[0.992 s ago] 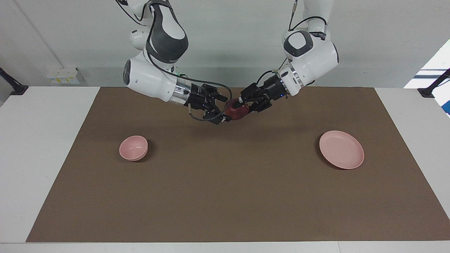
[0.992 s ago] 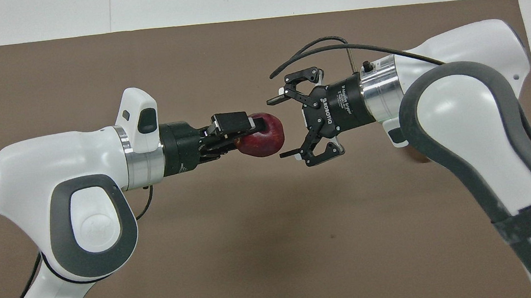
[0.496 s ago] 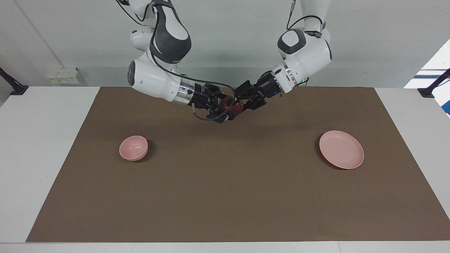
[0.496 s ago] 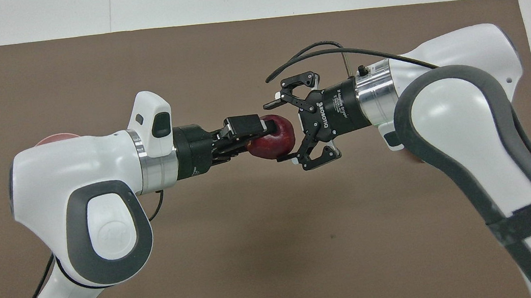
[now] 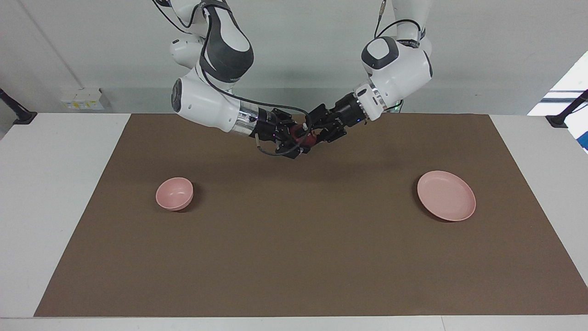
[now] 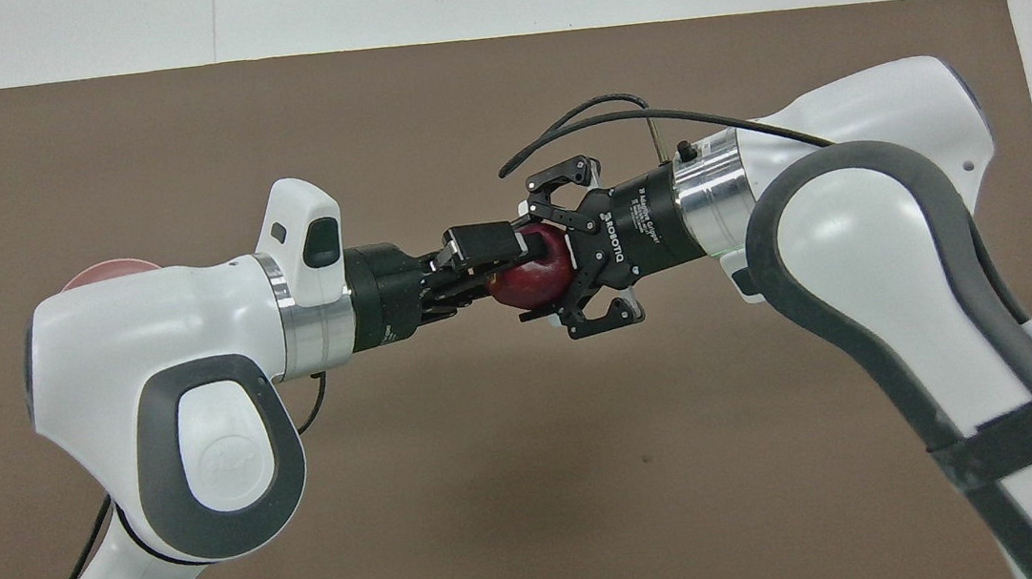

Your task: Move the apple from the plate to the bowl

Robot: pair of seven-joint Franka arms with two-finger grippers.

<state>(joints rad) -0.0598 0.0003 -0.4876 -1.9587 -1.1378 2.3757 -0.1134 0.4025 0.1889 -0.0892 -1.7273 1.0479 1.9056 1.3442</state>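
Both sets of jaws meet on the apple (image 5: 307, 138) in the facing view — left gripper (image 5: 312, 136) clamped on it, right gripper (image 5: 301, 140) closed around it — above the brown mat (image 5: 294, 257) on the bench, bowl (image 5: 174, 193) and plate (image 5: 446, 195) well apart. From overhead, the apple (image 6: 531, 278) sits between the left gripper (image 6: 518, 265) and the right gripper (image 6: 544, 267).

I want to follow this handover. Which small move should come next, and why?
Probably the left gripper should open. Both grippers clamp the apple in the air above the mat; the right gripper has it too, and the bowl lies toward the right arm's end.
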